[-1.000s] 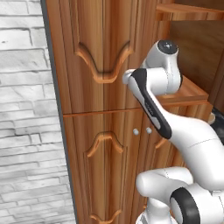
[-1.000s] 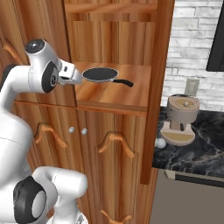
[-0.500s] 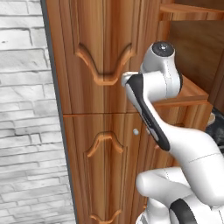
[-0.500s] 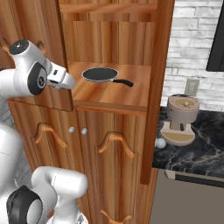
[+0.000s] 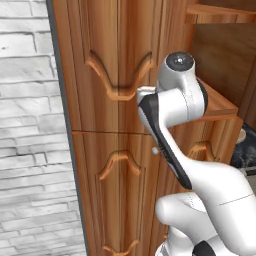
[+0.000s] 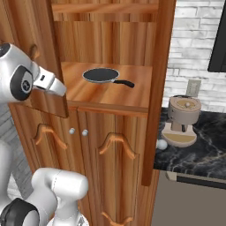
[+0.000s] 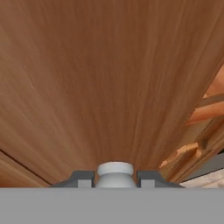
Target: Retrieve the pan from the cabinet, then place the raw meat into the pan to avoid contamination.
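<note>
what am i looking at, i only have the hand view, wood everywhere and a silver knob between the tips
Observer: That wood is the cabinet door, swung open; the gripper is shut on its knob.
Operator: is the pan in there
Observer: Yes, the pan lies on the open shelf in the right base view, handle pointing right, toward the coffee machine.
Operator: anything else on that shelf
Observer: Nothing else that I can see beside the pan.
</note>
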You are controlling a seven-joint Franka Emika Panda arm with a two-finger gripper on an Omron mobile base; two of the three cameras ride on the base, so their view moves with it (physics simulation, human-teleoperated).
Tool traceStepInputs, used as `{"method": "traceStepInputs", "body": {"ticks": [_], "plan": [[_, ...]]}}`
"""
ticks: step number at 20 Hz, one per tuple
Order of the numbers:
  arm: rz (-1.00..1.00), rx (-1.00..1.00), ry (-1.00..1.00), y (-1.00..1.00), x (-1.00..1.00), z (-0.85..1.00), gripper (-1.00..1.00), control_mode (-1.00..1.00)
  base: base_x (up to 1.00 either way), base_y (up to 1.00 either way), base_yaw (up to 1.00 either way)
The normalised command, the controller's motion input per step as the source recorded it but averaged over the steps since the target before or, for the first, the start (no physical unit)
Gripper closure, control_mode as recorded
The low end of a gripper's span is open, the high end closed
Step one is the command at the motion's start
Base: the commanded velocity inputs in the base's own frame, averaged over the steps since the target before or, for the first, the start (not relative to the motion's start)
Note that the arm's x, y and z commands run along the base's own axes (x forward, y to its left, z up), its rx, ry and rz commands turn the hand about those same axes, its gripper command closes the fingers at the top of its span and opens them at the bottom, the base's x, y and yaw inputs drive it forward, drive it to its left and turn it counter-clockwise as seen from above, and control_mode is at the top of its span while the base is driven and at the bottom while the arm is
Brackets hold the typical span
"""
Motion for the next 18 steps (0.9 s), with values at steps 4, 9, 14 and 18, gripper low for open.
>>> {"method": "traceStepInputs", "body": {"ticks": [4,9,14,18], "plan": [[-0.07,0.0,0.0,0.33,-0.67,-0.2,1.0,-1.0,0.0,0.0,0.0],[-0.06,-0.01,0.09,0.43,-0.63,-0.11,1.0,-1.0,0.0,0.0,0.0],[-0.08,-0.02,0.11,0.57,-0.61,-0.16,1.0,-1.0,0.0,0.0,0.0],[-0.09,-0.04,0.09,0.71,-0.64,-0.21,1.0,-1.0,0.0,0.0,0.0]]}}
